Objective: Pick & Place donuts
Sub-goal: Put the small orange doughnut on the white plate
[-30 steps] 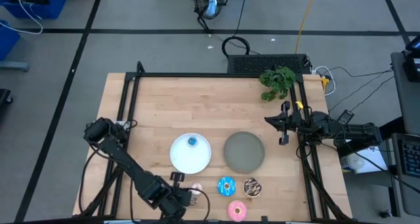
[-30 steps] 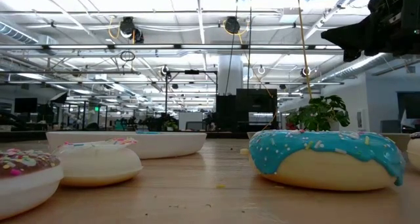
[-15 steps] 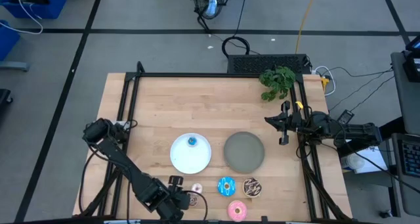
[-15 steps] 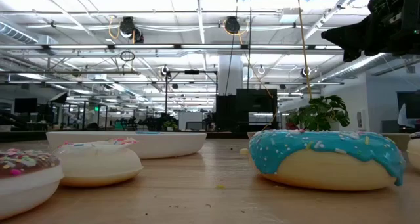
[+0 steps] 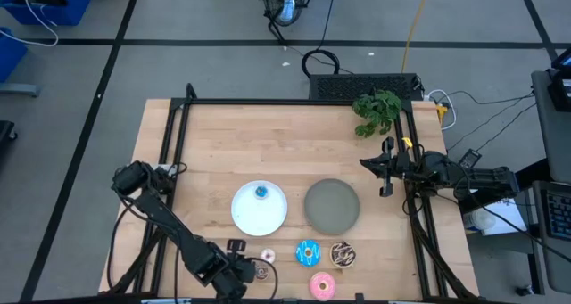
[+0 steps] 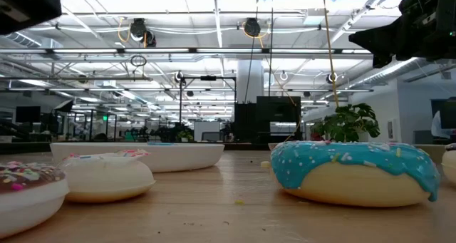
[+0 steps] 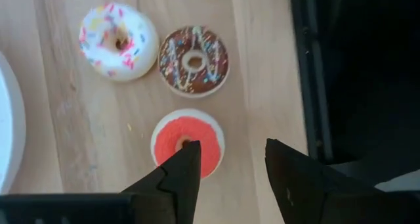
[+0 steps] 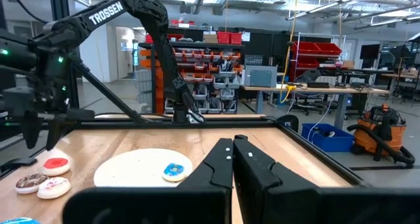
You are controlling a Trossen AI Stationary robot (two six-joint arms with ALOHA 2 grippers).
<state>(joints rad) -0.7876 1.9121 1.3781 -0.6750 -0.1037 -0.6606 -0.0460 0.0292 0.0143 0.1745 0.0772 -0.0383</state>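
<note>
Left gripper (image 7: 226,165) jaws stand apart, empty, directly above the red tiny donut (image 7: 188,140). Right gripper (image 5: 385,170), jaws together, waits well apart.

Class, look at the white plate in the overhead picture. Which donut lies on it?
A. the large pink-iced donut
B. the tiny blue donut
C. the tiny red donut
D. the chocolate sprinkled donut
B: the high view shows only the tiny blue donut on the white plate; the tiny red donut lies on the wood by the left gripper.
</note>
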